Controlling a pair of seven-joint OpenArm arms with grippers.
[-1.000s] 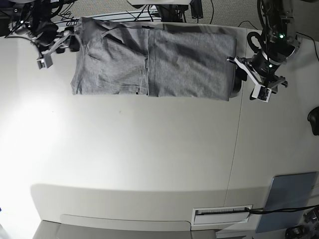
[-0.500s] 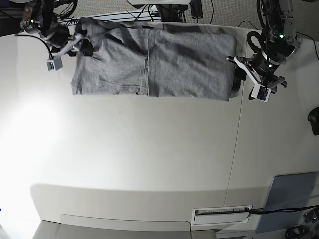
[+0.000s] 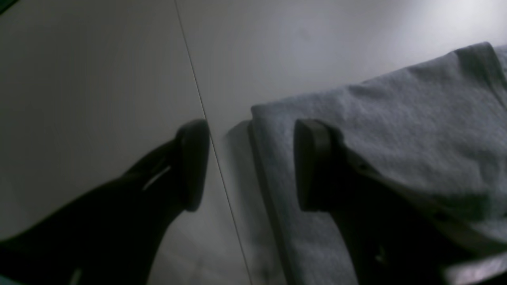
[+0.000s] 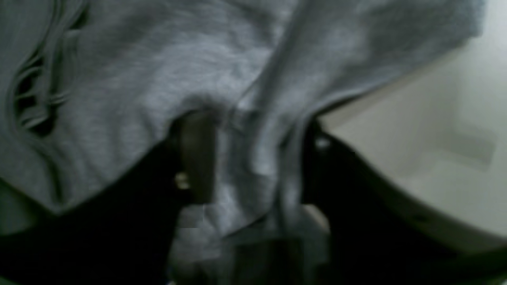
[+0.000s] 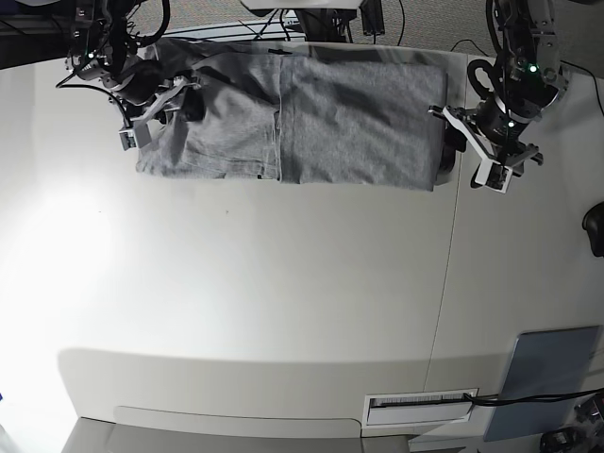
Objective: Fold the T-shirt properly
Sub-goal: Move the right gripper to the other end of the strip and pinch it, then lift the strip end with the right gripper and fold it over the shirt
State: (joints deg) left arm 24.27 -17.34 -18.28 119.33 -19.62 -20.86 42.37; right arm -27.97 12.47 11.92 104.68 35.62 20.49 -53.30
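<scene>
The grey T-shirt [image 5: 311, 118] lies folded into a long band across the far side of the white table [image 5: 283, 302]. My right gripper [image 5: 179, 109] is down on its left end. In the right wrist view its dark fingers [image 4: 196, 158] stand apart, and a bunched ridge of the T-shirt [image 4: 253, 158] fills the gap of the right gripper [image 4: 253, 166]. My left gripper [image 5: 451, 151] sits at the shirt's right edge. The left gripper [image 3: 251, 166] is open: one finger [image 3: 313, 166] is over the T-shirt [image 3: 396, 126], the other is over bare table.
A table seam [image 5: 451, 264] runs front to back just right of the shirt. A grey-blue pad [image 5: 552, 377] and a white slotted plate [image 5: 420, 408] lie at the front right. Cables and stands crowd the back edge [image 5: 311, 19]. A dark object [image 5: 595, 231] sits at the right edge.
My right arm has swung from beside the table's left edge rightward onto the shirt's left end, and cloth now sits between its fingers. The left arm has stayed put.
</scene>
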